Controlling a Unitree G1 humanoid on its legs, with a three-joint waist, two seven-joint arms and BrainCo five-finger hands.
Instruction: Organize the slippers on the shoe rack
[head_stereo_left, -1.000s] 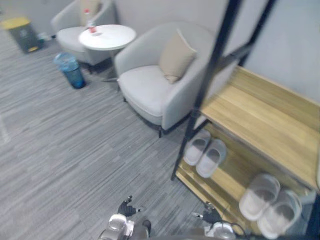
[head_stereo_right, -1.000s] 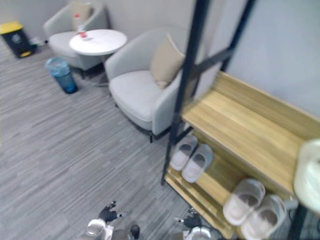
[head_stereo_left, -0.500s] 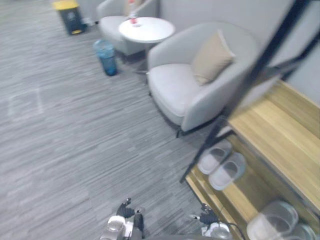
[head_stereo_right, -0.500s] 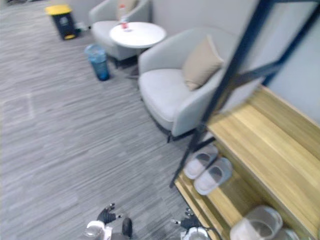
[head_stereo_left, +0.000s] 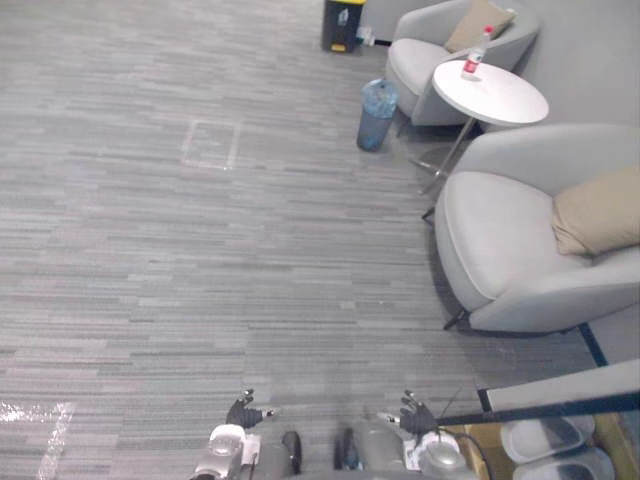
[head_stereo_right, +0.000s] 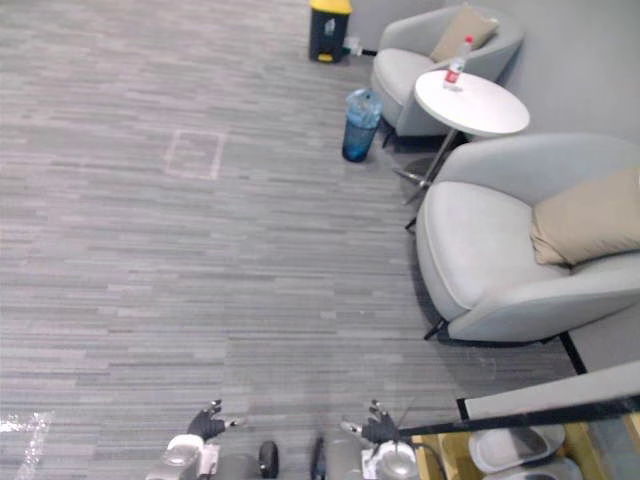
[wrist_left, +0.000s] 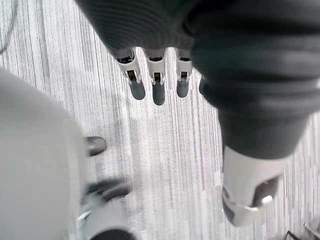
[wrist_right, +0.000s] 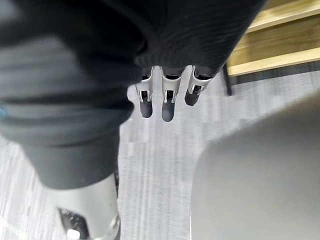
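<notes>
Right hand (head_stereo_left: 413, 413) and left hand (head_stereo_left: 243, 411) hang released, empty. The slippers (head_stereo_left: 545, 438) lie rightward of the right hand, the nearer one, seemingly on the shoe rack (head_stereo_left: 560, 407).

I see grey striped carpet (head_stereo_left: 200, 280) with a taped square outline (head_stereo_left: 211, 145); right of it, a pale grey armchair (head_stereo_left: 500, 250) holding a tan cushion (head_stereo_left: 598, 212); beyond, a round white table (head_stereo_left: 495, 92) bearing a red-labelled bottle (head_stereo_left: 473, 60); blue translucent container (head_stereo_left: 377, 112) beside it; yellow-lidded black bin (head_stereo_right: 329, 28) further back.
</notes>
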